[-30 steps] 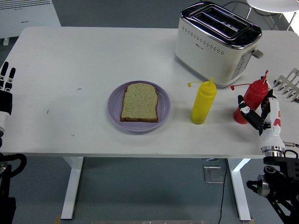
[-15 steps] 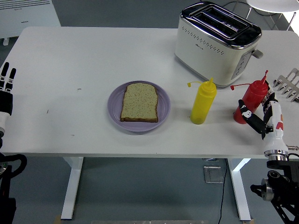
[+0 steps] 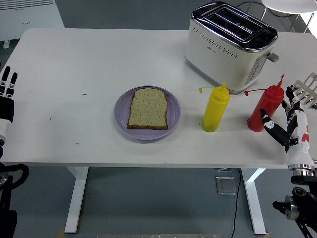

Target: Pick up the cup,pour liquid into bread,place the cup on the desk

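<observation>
Red plastic marks the nearest candidate for the "cup": no cup is seen, only a red squeeze bottle (image 3: 266, 108) standing upright near the table's right edge, with a yellow squeeze bottle (image 3: 215, 108) upright to its left. The right hand (image 3: 292, 125) is held just right of the red bottle, fingers spread and nothing grasped; the tip of its dark thumb overlaps the bottle in view. The pick-up step is judged to be done, with the bottle set back down. For the next move, the hand would have to be drawn further rightward, away from the bottle, without tipping it. The bread (image 3: 148, 108) lies on a purple plate (image 3: 121, 113) near the table's middle, well left of both bottles, so the yellow bottle stands between the plate and the red bottle. A toaster (image 3: 229, 46) sits at the far right, and a metal rack (image 3: 306, 89) just behind the hand. The left hand (image 3: 6, 96) rests at the left edge, fingers extended, holding nothing.
</observation>
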Controlling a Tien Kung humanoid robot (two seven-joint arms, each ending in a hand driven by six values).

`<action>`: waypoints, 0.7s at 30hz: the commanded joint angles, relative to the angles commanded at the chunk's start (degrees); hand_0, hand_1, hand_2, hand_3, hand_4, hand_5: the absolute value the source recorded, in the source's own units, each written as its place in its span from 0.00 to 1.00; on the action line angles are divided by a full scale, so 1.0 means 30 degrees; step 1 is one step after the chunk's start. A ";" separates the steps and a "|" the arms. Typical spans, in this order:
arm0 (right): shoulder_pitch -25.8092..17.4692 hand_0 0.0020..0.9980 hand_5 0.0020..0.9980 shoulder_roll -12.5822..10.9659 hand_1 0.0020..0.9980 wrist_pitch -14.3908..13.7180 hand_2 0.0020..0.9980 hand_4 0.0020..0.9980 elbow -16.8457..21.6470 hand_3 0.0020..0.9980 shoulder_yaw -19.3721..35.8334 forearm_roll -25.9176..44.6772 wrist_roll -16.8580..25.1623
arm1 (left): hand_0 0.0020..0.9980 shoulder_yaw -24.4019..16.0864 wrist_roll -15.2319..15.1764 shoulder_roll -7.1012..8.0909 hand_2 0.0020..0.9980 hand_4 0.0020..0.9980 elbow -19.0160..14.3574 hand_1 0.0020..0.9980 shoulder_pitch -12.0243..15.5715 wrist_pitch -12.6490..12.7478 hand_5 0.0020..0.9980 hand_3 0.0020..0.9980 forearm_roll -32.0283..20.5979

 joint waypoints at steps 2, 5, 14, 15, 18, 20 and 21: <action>-0.0365 0.99 0.17 -0.0077 0.91 0.0011 1.00 0.81 0.0271 1.00 0.0347 -0.0056 -0.0027 | 0.81 -0.0002 0.0003 0.0007 0.75 0.48 -0.0007 0.75 -0.0007 -0.0002 1.00 0.74 0.0000; -0.0815 0.99 0.17 -0.0179 0.91 0.0123 1.00 0.81 0.0628 1.00 0.0748 -0.0169 -0.0162 | 0.81 -0.0007 0.0002 0.0012 0.75 0.48 -0.0010 0.75 -0.0004 0.0000 1.00 0.74 -0.0001; -0.2756 0.95 0.17 -0.0661 0.86 0.0483 0.97 0.81 0.2871 1.00 0.2588 -0.0004 -0.0675 | 0.81 -0.0010 -0.0005 0.0069 0.75 0.48 -0.0036 0.75 -0.0101 0.0006 1.00 0.74 -0.0007; -0.2812 0.95 0.17 -0.0674 0.86 0.0481 0.97 0.81 0.2972 1.00 0.2670 0.0158 -0.0707 | 0.81 -0.0007 -0.0005 0.0071 0.75 0.48 -0.0036 0.75 -0.0103 0.0007 1.00 0.74 -0.0008; -0.2983 0.95 0.17 -0.0675 0.86 0.0297 0.97 0.81 0.3500 1.00 0.3162 0.1726 -0.0456 | 0.81 0.0048 -0.0002 0.0072 0.75 0.48 -0.0033 0.75 -0.0098 0.0004 1.00 0.74 -0.0010; -0.3055 0.86 0.06 -0.0645 0.77 0.0559 0.87 0.63 0.3878 0.87 0.3645 0.3249 -0.0519 | 0.81 0.0070 -0.0002 0.0075 0.75 0.48 -0.0032 0.75 -0.0081 0.0002 1.00 0.74 -0.0008; -0.3079 0.86 0.06 -0.0670 0.77 0.0889 0.87 0.63 0.4019 0.87 0.3844 0.3875 -0.0749 | 0.81 0.0063 -0.0004 0.0076 0.75 0.48 -0.0031 0.75 -0.0068 0.0004 1.00 0.74 -0.0008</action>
